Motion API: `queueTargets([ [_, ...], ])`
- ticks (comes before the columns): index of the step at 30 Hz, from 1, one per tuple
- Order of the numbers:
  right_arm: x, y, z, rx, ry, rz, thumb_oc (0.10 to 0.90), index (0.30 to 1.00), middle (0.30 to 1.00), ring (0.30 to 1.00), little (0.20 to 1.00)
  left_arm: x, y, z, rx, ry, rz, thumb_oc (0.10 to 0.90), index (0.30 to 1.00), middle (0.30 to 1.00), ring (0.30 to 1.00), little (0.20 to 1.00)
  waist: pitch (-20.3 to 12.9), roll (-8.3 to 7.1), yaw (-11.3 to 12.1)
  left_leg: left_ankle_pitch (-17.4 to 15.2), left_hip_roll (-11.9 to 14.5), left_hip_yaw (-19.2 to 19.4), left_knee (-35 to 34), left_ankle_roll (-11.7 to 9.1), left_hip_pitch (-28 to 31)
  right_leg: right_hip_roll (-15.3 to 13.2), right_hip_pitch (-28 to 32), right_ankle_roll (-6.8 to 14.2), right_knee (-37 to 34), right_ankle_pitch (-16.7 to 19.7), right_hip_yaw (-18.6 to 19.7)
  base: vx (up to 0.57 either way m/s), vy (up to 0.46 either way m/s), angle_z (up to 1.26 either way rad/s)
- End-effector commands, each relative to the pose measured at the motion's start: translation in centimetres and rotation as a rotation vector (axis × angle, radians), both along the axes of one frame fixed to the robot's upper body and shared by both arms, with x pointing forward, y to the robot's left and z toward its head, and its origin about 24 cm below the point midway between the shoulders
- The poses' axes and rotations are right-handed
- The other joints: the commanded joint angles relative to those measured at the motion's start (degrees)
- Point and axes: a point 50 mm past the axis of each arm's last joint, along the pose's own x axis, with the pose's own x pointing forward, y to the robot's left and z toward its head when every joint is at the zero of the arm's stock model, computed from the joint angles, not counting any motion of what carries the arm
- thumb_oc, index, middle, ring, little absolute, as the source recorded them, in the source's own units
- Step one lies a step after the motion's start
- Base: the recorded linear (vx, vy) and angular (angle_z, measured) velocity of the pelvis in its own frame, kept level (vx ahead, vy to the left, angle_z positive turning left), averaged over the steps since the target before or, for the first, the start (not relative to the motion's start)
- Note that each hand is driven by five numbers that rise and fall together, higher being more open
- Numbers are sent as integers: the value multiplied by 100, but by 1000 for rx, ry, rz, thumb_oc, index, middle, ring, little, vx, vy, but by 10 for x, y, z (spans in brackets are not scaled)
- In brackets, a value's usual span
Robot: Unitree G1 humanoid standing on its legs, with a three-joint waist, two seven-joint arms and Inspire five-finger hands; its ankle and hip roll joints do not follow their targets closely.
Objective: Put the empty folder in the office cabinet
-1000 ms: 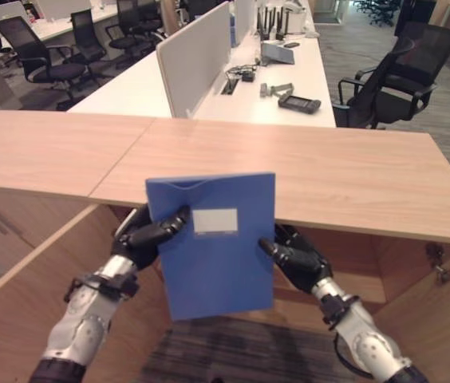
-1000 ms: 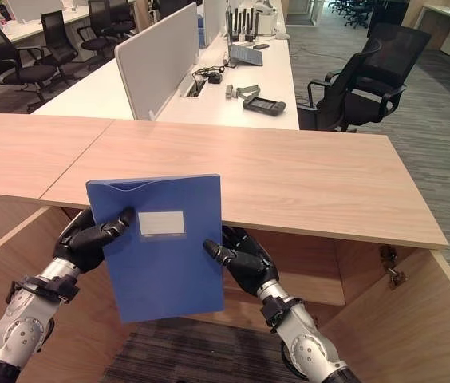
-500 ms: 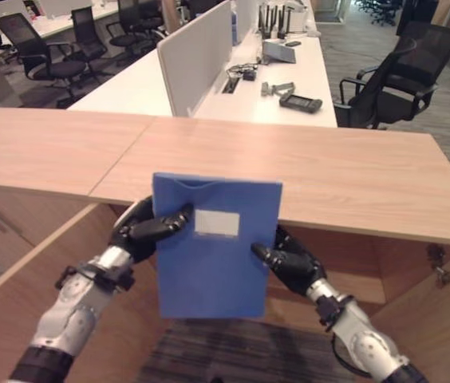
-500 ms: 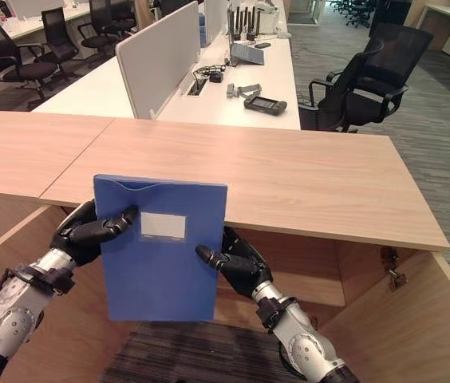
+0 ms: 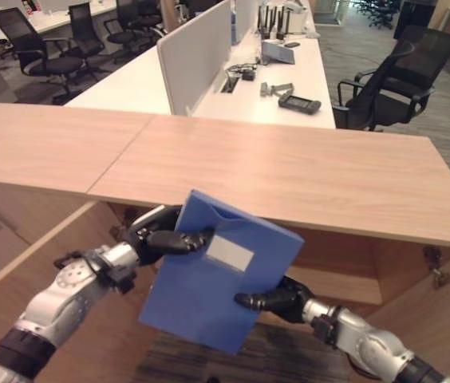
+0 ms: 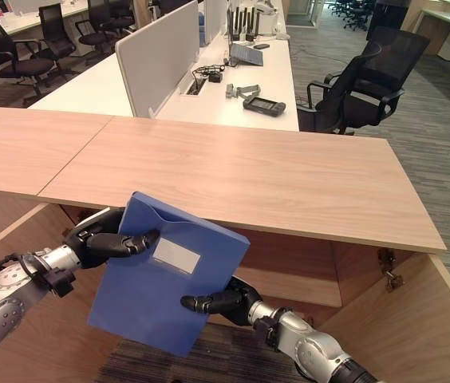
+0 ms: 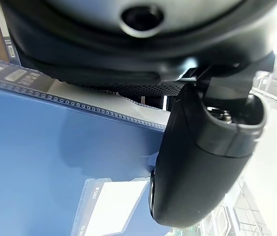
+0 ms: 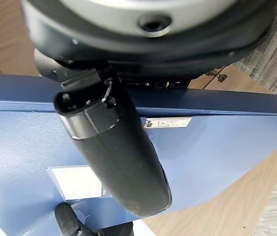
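Below the cabinet top [image 5: 305, 171], tilted blue folder [image 5: 209, 287] pinched by the left hand, right hand open around its edge.

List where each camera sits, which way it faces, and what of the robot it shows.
Left eye view: head, looking down at the blue folder below the wooden cabinet top; left hand grips it, right hand is open around its edge.
Right eye view: same scene, slightly offset.
Left wrist view: along the left thumb pressed on the folder.
Right wrist view: along the right thumb on the folder.
All four share the folder.

Blue folder [image 5: 209, 287] with white label, tilted, before open wooden office cabinet [image 5: 353, 259]
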Motion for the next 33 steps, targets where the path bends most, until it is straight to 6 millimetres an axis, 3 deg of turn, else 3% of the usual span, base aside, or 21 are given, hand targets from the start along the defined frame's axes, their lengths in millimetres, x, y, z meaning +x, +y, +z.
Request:
queueTargets([
  [1,5,107,102,442,-375,425,800,900,900,900,900,17,-73,64,-279,-306,-260,400,300,300,300,300,-180,84,-155,-399,377,164,-11,-273,244,-273,69,424,275,-557,-187,0,0,0],
  [14,12,113,123,603,-439,279,800,900,900,900,900,18,-66,35,-591,-290,27,400,300,300,300,300,-198,70,-136,-438,372,170,-11,-239,243,-272,85,388,280,-597,-179,0,0,0],
  [23,16,111,126,621,-449,244,800,900,900,900,900,17,-62,31,-623,-294,87,400,300,300,300,300,-205,66,-126,-454,388,217,-11,-231,266,-249,80,373,251,-580,-180,0,0,0],
  [24,16,111,126,619,-447,243,765,848,848,848,848,17,-61,31,-624,-295,88,400,300,300,300,300,-208,65,-127,-454,387,217,-11,-231,265,-247,79,375,249,-577,-176,0,0,0],
  [25,16,111,126,618,-444,244,681,721,721,721,721,17,-61,31,-626,-296,87,400,300,300,300,300,-210,66,-130,-453,388,219,-11,-231,264,-249,82,373,241,-572,-171,0,0,0],
  [27,16,111,125,615,-441,245,425,338,338,338,338,17,-61,32,-618,-302,86,400,300,300,300,300,-209,69,-132,-452,390,221,-11,-232,264,-244,81,374,241,-575,-171,0,0,0],
  [28,16,110,124,615,-438,244,400,300,300,300,300,17,-61,33,-614,-304,84,400,300,300,300,300,-211,68,-132,-453,387,220,-11,-234,265,-243,86,375,233,-576,-167,0,0,0],
  [33,16,109,123,603,-438,251,400,300,300,300,300,18,-61,34,-602,-309,76,400,300,300,300,300,-216,68,-143,-452,376,200,-11,-231,256,-252,87,381,254,-588,-160,0,0,0],
])
